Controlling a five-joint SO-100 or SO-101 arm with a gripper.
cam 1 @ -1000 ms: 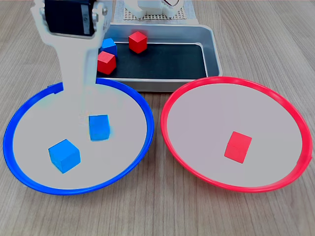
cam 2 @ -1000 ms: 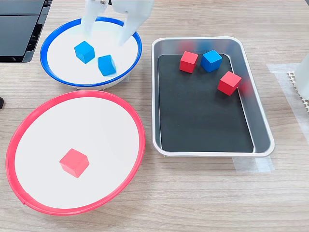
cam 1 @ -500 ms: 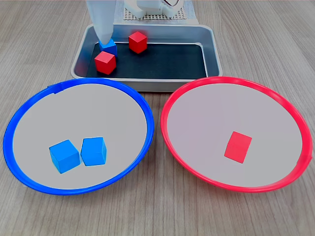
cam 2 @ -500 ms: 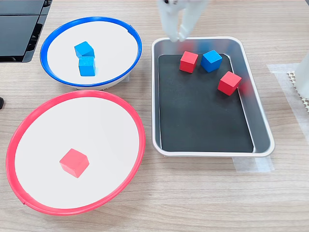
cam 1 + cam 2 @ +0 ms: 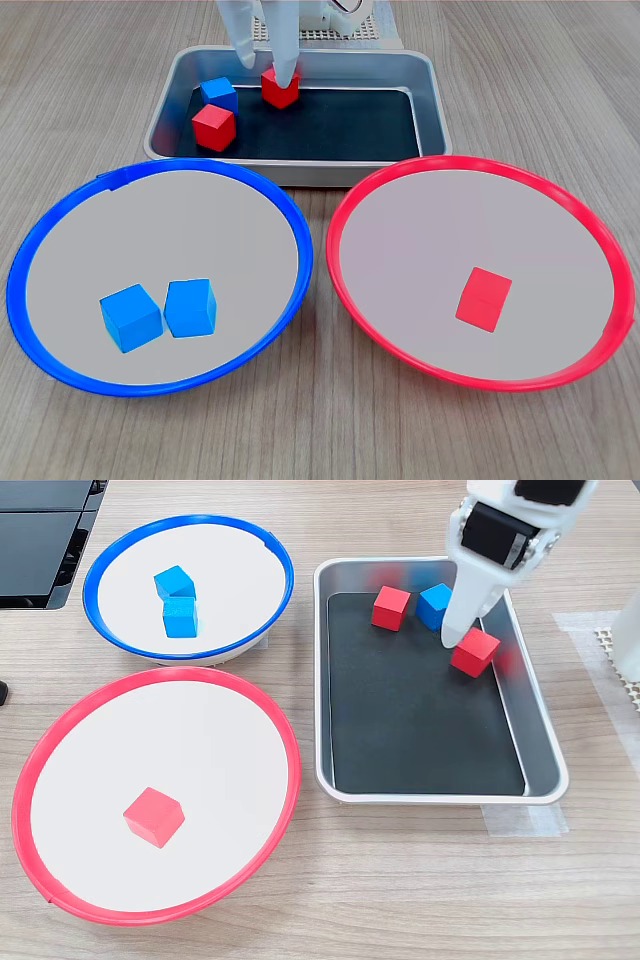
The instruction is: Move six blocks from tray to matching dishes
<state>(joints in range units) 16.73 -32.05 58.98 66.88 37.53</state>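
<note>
In the first exterior view, the gripper (image 5: 266, 68) is seen lowered into the far end of the tray (image 5: 430, 105), its two white fingers (image 5: 285, 45) held apart, one tip resting at the top of a red block (image 5: 281, 86) and the other hanging free at about nine o'clock from it; nothing is pinched between them. In the second exterior view only one finger is clearly seen, its tip just beside that same red block. Within the tray, on the black floor, a blue block (image 5: 219, 94) and a second red block (image 5: 214, 127) are found close together, at about nine o'clock and eight o'clock from the gripper in the first exterior view. The blue-rimmed dish (image 5: 60, 215) is set at the tray's seven o'clock in the first exterior view, and two blue blocks (image 5: 188, 307) are lodged side by side in it, touching. The red-rimmed dish (image 5: 590, 225) is placed at the tray's five o'clock, and a single red block (image 5: 484, 298) lies flat near its centre.
</note>
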